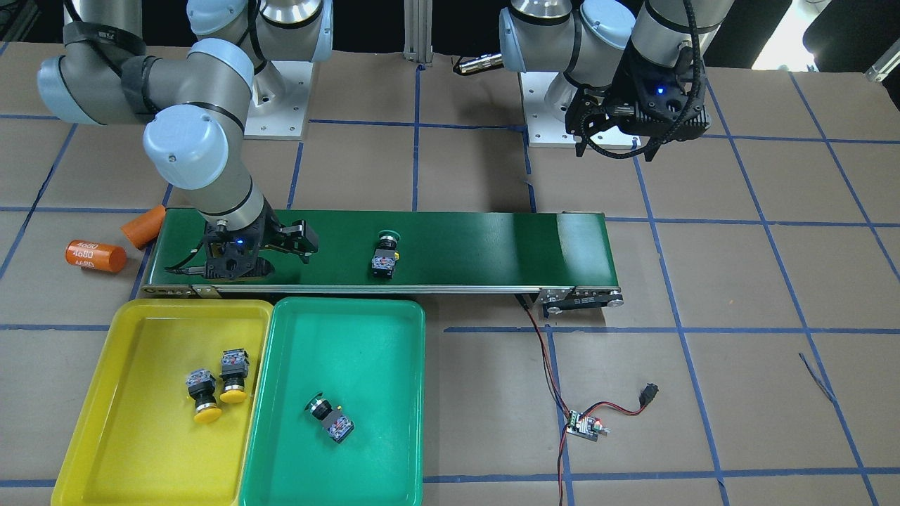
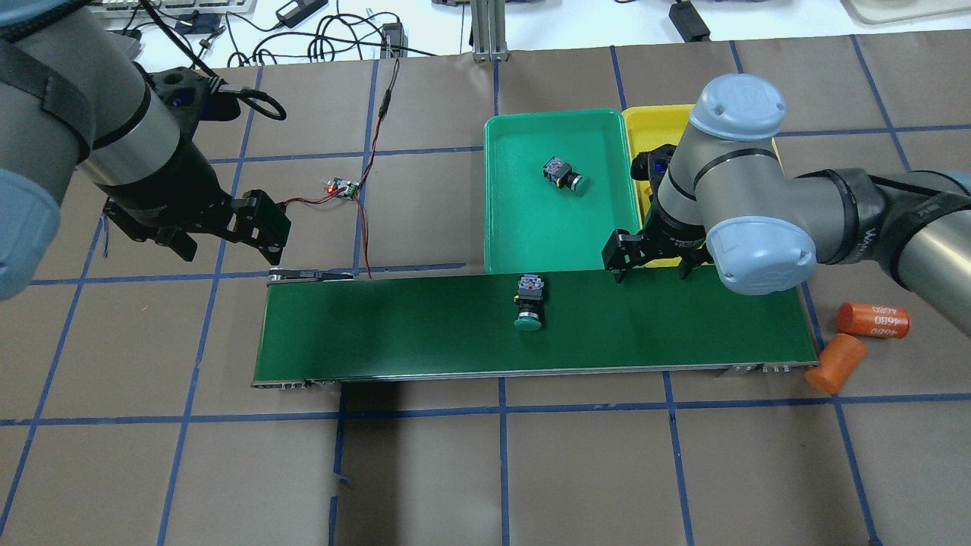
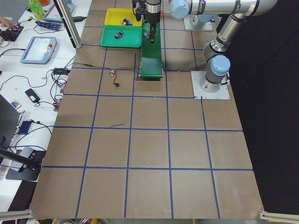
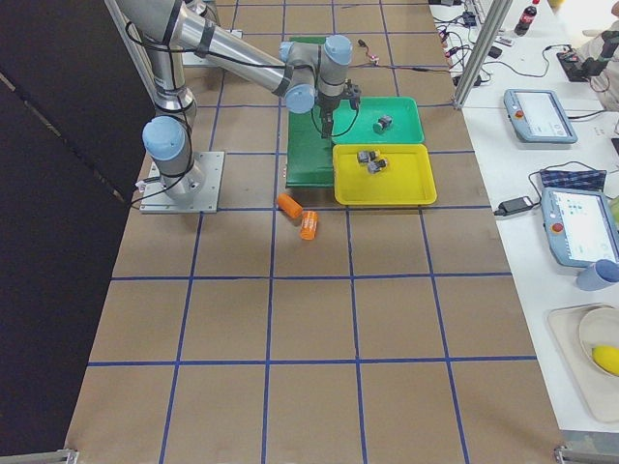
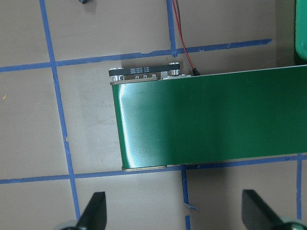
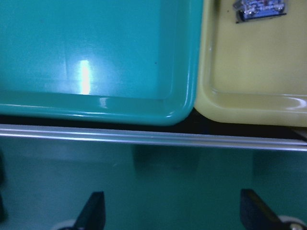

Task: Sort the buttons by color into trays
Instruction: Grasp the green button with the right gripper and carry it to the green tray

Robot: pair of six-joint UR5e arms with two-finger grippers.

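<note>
From across the table, the last loose button lies on its side on the conveyor belt, off to the side of the right gripper, toward the belt's middle. Its long axis runs across the belt: the green cap points at the robot's base, the blocky body at the trays. Just beyond the gripper, the yellow tray holds two yellow-capped buttons, and the green tray holds one green-capped button.

From above, the same button sits beside the right gripper, which hangs over the belt's tray-side edge with its fingers spread and nothing in them. The left gripper hovers well away, past the belt's other end, likewise parted and empty.

The two side views show it all too small to add anything.

The left wrist camera looks down between parted fingertips at the bare belt end. The right wrist camera shows parted fingertips over the belt edge, both tray corners just ahead, and no button between them.

I'd judge the button light, rigid plastic and not fragile. Its round, smooth cap would likely slip or roll, so the flat sides of the squared body look the better place to pinch it, jaws closing along the belt.
</note>
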